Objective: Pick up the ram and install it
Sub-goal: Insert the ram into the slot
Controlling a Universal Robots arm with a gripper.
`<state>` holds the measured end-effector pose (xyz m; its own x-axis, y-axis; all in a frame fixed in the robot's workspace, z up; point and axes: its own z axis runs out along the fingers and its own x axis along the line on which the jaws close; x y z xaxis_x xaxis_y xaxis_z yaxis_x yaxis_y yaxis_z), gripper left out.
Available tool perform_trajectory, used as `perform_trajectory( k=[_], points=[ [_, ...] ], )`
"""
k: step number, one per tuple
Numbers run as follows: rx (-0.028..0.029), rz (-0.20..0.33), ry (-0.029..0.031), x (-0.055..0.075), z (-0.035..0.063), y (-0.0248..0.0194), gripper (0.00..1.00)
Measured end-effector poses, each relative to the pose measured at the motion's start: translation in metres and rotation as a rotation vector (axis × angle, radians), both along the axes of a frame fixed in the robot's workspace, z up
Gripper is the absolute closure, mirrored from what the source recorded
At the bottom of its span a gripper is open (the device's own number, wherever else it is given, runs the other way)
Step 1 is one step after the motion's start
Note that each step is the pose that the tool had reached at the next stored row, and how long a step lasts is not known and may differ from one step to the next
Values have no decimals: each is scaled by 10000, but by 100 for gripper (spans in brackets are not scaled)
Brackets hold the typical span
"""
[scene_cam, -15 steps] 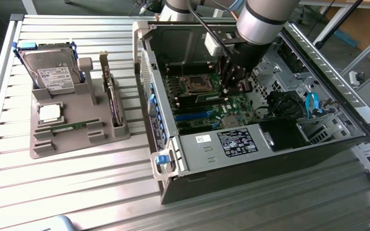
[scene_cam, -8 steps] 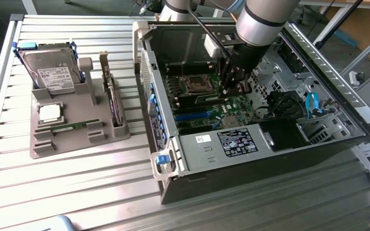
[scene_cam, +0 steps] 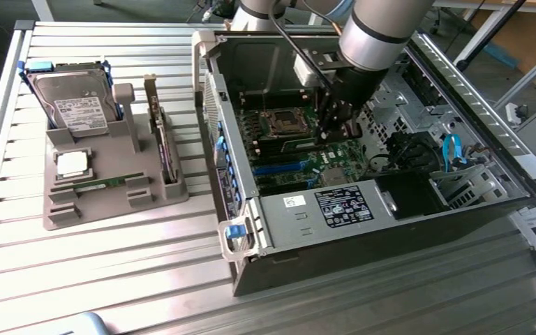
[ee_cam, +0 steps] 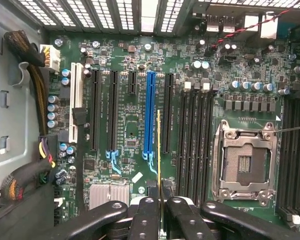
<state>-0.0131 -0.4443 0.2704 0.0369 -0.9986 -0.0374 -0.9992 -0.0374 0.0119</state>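
Gripper [ee_cam: 160,210] nearly closed, pinching ram [ee_cam: 159,150] edge-on between fingers [ee_cam: 146,217], stick held upright. Down inside open computer case [scene_cam: 249,230], just above motherboard [ee_cam: 130,125], near memory slots [ee_cam: 195,140] beside empty processor socket [ee_cam: 245,162]. Not seated yet. Gray holder [scene_cam: 109,188] with hard drive [scene_cam: 72,98] on table [scene_cam: 109,279], near far left corner in the exterior view.

rack [scene_cam: 109,195] exterior view's left of case [scene_cam: 361,209] | ram [ee_cam: 159,150] over motherboard [ee_cam: 135,100]
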Motion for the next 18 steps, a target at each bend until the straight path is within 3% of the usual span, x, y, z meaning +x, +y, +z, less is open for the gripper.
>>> perform_trajectory(
  k=[10, 18],
  points=[
    [1, -496, -1, -73, -45, 29, 87],
    [1, -540, -1, -172, -81, 105, 87]
  ],
)
